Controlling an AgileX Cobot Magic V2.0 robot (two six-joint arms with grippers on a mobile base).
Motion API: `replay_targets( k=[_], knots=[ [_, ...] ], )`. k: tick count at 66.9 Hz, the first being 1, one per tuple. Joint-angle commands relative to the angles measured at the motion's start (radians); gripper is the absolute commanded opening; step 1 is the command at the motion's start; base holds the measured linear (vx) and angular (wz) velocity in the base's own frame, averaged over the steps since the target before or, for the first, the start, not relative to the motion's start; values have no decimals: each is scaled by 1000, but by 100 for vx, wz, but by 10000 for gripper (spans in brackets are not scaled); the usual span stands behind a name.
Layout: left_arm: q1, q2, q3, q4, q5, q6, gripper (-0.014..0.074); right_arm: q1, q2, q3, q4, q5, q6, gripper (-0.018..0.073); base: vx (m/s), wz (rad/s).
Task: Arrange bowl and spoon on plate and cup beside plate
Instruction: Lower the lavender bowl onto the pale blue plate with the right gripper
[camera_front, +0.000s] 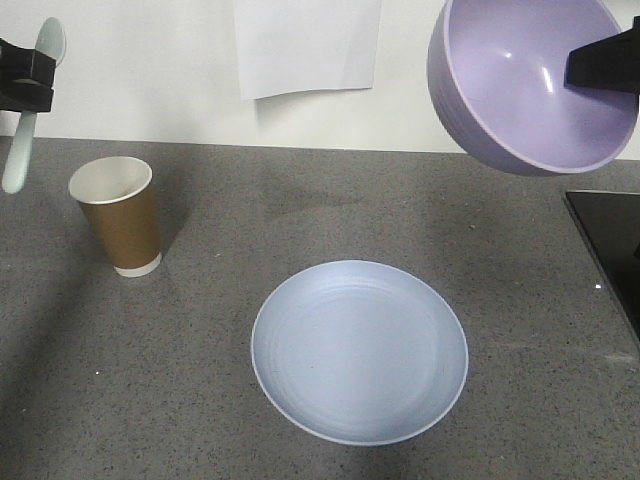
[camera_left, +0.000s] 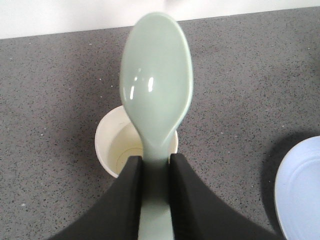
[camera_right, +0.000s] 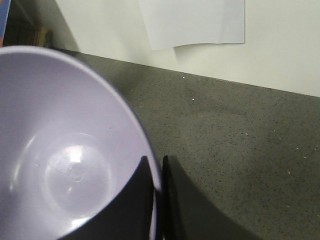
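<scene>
Spoon (camera_front: 20, 150) and bowl (camera_front: 520, 90) both hang above the table (camera_front: 300, 200) in the front view. The left hand (camera_front: 30, 85) is clamped on the spoon's handle with the head up, and the right hand (camera_front: 580, 65) pinches the tilted bowl by its rim. The plate (camera_front: 360, 350) lies bare near the middle of the table. The paper cup (camera_front: 120, 225) stands upright, well apart from it on the left. In the left wrist view, the fingers are narrow on the handle just below the head, and the cup's open mouth sits directly beneath. The spoon looks light, stiff and smooth, so it could pivot in so small a grip. In the right wrist view, one finger lies inside the bowl's wall and the other outside, closed on the rim. The bowl seems light and rigid, but its glossy plastic may slip or swing from a single rim pinch. The cup is probably the frailest piece, easy to crush or tip, and best taken gently around its mid-wall. The table is dark grey, speckled and matte. A black panel (camera_front: 610, 240) sits at its right edge, and a sheet of white paper (camera_front: 305, 45) hangs on the pale wall behind.
</scene>
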Motion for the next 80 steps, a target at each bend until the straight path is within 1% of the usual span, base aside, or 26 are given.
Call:
replay_targets(
  k=[1,2,5,12,15,18,25,33,42,47,56,80],
  knots=[
    [-2,-36,-24,-27,-50,0,-6,-6,-5,-29,83,-39,-52,-6,0,0],
    [-2,-36,-24,-27,-50,0,-6,-6,-3,-29,89,-37,-58,-6,0,0],
    [-2,-36,-24,-27,-50,0,-6,-6,19,-30,147,-7,-111,-6,0,0],
    [-2,-36,-24,-27,-51,0,-6,6,96,-31,310,112,-228,-6,0,0],
    [-2,-36,-24,-27,-51,0,-6,31,126,-31,344,143,-259,-6,0,0],
    [-2,-36,-24,-27,-51,0,-6,62,169,-31,348,164,-284,-6,0,0],
    [-2,-36,-24,-27,-51,0,-6,158,268,-31,285,166,-298,-6,0,0],
    [-2,-36,-24,-27,-51,0,-6,258,369,-31,152,156,-296,-6,0,0],
    [-2,-36,-24,-27,-51,0,-6,322,466,-31,24,137,-273,-6,0,0],
    [-2,-36,-24,-27,-51,0,-6,335,502,-31,-26,110,-260,-4,0,0],
    [-2,-36,-24,-27,-51,0,-6,335,564,-31,-66,99,-250,-3,0,0],
    [-2,-36,-24,-27,-51,0,-6,335,634,-31,-77,98,-252,14,0,0]
  ],
)
